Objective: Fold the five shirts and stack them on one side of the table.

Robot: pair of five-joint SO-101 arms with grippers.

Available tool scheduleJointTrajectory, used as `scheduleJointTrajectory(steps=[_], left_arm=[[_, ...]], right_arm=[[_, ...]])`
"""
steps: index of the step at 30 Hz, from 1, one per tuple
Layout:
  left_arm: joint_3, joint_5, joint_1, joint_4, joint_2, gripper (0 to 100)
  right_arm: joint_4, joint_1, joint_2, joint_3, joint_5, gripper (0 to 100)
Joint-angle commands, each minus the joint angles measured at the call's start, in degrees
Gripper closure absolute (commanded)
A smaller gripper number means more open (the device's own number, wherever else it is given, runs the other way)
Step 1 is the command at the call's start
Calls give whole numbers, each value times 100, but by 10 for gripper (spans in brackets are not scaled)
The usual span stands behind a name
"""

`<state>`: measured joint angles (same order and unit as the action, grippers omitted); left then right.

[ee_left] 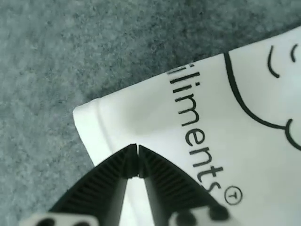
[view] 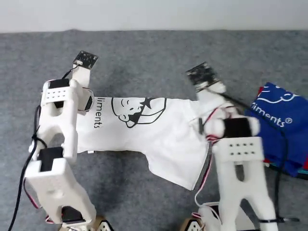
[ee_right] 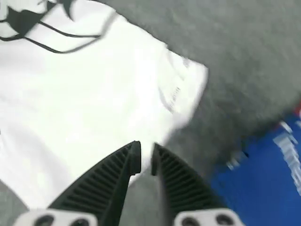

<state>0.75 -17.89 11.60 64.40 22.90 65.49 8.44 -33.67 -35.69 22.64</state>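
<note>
A white shirt [view: 144, 130] with a black drawing and lettering lies across the middle of the grey table, one flap trailing toward the front. My left gripper [ee_left: 137, 149] is low over the shirt's left end [ee_left: 141, 113], just inside its corner, its fingers pressed together on the cloth. My right gripper [ee_right: 146, 157] hovers at the shirt's right edge [ee_right: 94, 103] with a narrow gap between its fingertips and no cloth in it. A folded blue shirt [view: 279, 125] lies at the right edge, also seen past the right gripper [ee_right: 263, 179].
Something red [view: 304, 166] peeks from under the blue shirt. The left arm [view: 57, 144] and right arm [view: 238, 163] stand at the table's front. Bare grey felt [view: 154, 62] stretches behind the white shirt up to the back wall.
</note>
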Motion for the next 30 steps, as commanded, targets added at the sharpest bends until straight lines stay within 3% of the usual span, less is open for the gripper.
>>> scheduleJointTrajectory(steps=[1, 4, 12, 22, 30], left_arm=[[-444, 44, 0, -88, 193, 992], [-708, 44, 0, -88, 607, 992], [-1965, 352, 176, 527, 1512, 992], [-3020, 396, 273, 1538, 1802, 992], [-4796, 615, 264, 2488, 1802, 993]], right_arm=[[-1130, 233, -66, -712, 44, 989], [-1648, 259, 259, -1020, 44, 989], [-1560, 224, 1437, -615, 18, 988], [-1191, 224, 1429, -589, 18, 988], [-585, 224, 532, -589, 18, 988]])
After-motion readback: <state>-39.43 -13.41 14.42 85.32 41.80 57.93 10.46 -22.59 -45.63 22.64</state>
